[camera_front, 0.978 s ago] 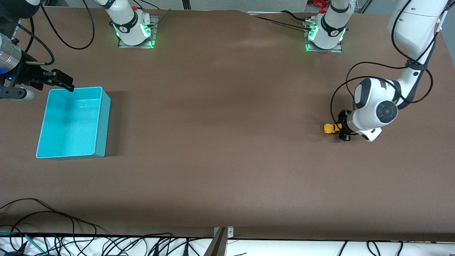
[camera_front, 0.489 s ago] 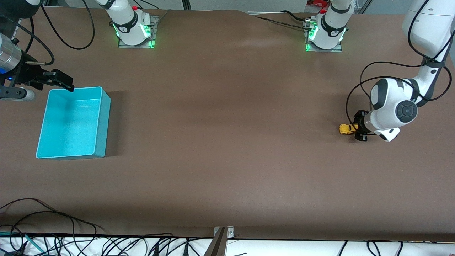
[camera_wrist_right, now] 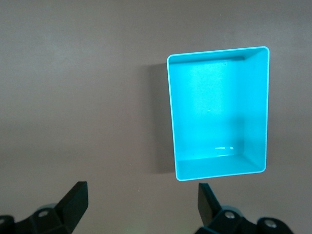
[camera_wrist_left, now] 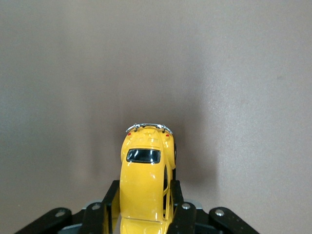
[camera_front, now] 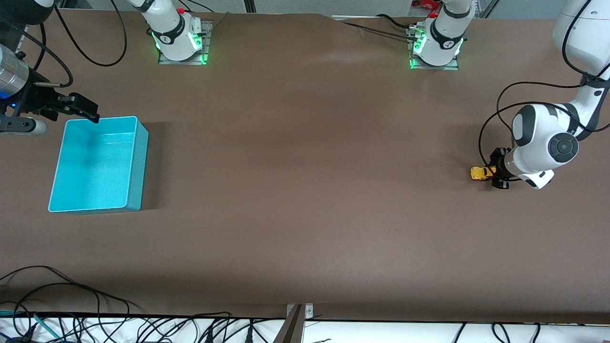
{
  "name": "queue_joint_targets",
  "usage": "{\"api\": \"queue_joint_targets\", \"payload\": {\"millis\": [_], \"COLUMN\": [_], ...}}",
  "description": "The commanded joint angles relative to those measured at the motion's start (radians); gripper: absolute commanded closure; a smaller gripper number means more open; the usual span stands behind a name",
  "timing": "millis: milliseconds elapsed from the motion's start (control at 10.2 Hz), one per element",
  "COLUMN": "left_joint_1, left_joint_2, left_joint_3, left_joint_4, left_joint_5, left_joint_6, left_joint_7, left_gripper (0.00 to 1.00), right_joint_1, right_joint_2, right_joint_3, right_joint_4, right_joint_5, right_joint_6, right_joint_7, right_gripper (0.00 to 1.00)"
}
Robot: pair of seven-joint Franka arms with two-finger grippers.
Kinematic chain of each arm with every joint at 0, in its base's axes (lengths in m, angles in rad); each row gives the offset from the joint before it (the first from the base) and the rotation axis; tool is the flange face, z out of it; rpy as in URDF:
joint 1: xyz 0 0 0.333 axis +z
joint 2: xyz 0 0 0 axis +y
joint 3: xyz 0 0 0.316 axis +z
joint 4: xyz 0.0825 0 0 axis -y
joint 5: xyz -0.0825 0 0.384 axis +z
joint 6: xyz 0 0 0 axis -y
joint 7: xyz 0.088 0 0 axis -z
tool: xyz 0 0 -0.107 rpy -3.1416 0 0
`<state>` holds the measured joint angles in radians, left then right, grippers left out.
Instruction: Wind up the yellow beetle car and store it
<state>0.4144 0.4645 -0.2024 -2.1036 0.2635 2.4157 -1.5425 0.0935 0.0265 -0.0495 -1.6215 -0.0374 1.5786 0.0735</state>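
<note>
The yellow beetle car [camera_front: 479,173] sits down on the desk [camera_front: 305,200] near the edge at the left arm's end, roughly midway between the robot-base edge and the front-camera edge. The left gripper [camera_front: 495,174] has it pinched across the sides of the body, and in the left wrist view you can see both fingers [camera_wrist_left: 108,202] snug against the yellow shell with the chrome bumper end pointing away from the gripper. My guess is it's held low and flat like that so the wheels stay pressed on the desk, which is what you'd want for dragging a pull-back motor to wind it. So I'd call this the winding step, storing not done yet.

The turquoise bin [camera_front: 97,164] is way off at the right arm's end of the desk, empty from what the right wrist view shows, so it's well apart from the car. The right gripper [camera_front: 78,108] waits over the bin's corner closest to the robot bases, fingers spread wide with nothing between them.

Nothing stands between car and bin, just bare brown desk. Only clutter is cables [camera_front: 95,324] hanging along the front-camera edge, off the working surface.
</note>
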Motion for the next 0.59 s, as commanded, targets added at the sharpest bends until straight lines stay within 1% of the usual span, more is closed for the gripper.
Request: {"api": "queue_joint_targets", "payload": {"millis": [0, 98, 196, 391, 489], "left_joint_1": [0.03, 0.033, 0.033, 0.032, 0.032], "left_joint_2": [0.108, 0.103, 0.097, 0.083, 0.082], "left_joint_3": [0.011, 0.011, 0.009, 0.005, 0.003], "left_joint_4": [0.023, 0.043, 0.062, 0.083, 0.085], "left_joint_5": [0.048, 0.046, 0.04, 0.034, 0.033], "left_joint_6": [0.03, 0.001, -0.038, -0.073, -0.078], "left_joint_7": [0.027, 0.025, 0.025, 0.024, 0.016], "left_gripper": [0.85, 0.63, 0.42, 0.02, 0.0], "right_joint_1": [-0.003, -0.003, -0.003, -0.003, -0.003], "right_joint_2": [-0.01, -0.01, -0.01, -0.01, -0.01], "right_joint_3": [0.0, 0.0, 0.0, 0.0, 0.0], "right_joint_4": [0.005, 0.003, 0.005, 0.005, 0.003], "right_joint_5": [0.016, 0.016, 0.016, 0.016, 0.016], "right_joint_6": [-0.003, -0.003, -0.003, -0.003, -0.003], "right_joint_7": [-0.006, -0.006, -0.006, -0.008, -0.006], "right_gripper": [0.0, 0.0, 0.0, 0.0, 0.0]}}
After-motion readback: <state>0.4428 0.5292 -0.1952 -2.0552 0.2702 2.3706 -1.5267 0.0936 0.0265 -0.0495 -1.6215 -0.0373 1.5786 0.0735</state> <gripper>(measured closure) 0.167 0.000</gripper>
